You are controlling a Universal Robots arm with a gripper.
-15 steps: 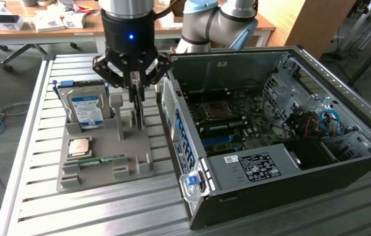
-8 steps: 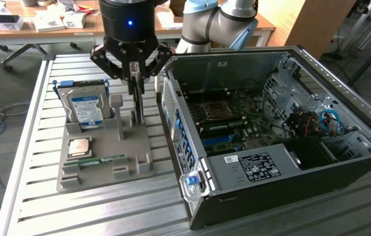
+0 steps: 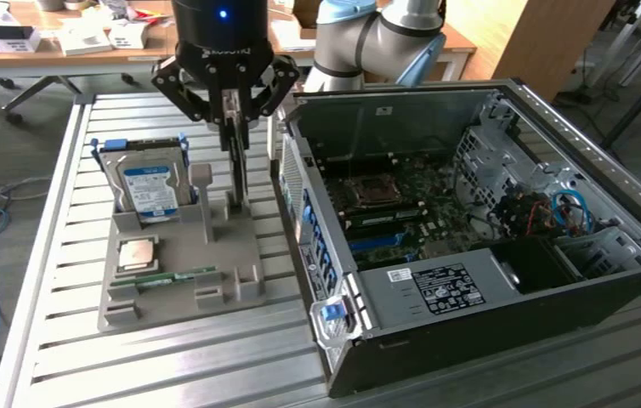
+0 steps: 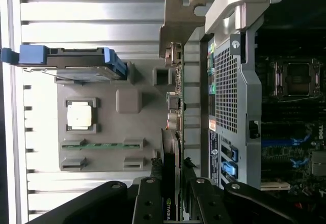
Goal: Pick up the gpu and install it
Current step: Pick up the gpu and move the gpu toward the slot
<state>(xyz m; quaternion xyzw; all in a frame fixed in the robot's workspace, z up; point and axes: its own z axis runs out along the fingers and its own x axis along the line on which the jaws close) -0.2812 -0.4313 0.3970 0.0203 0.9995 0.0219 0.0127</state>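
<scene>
One gripper point(image 3: 233, 115) point(image 4: 173, 184) is seen hanging from the arm over the slatted metal table point(image 3: 184, 365) point(image 4: 91, 10). Its fingers are clenched on the upper edge of the gpu point(image 3: 236, 161) point(image 4: 171, 152), so the card is grasped and carried upright, edge-on to the exterior view. In the wrist view the card is shown running away from the fingers, with its silver bracket point(image 4: 179, 25) at the far end. Its lower end is placed by the exterior view at about one o'clock of the grey holder tray point(image 3: 229, 255) point(image 4: 109, 132). Whether that end touches the tray or hangs just clear of it cannot be told.

Three other parts are held in the tray. By the exterior view's clock, taken from the tray's middle, the blue-labelled hard drive point(image 3: 150, 187) point(image 4: 71, 61) is stood upright at eleven o'clock. The square processor chip point(image 3: 139, 253) point(image 4: 80, 116) is laid flat at nine o'clock. The narrow green memory stick point(image 3: 178, 276) point(image 4: 104, 145) is laid at six o'clock.

The open computer case point(image 3: 592, 153) point(image 4: 226, 96) is set just beside the tray at three o'clock, lying on its side. Its motherboard point(image 3: 411, 212) point(image 4: 290, 112) is exposed upward. The gpu is held outside the case, near its rear panel.
</scene>
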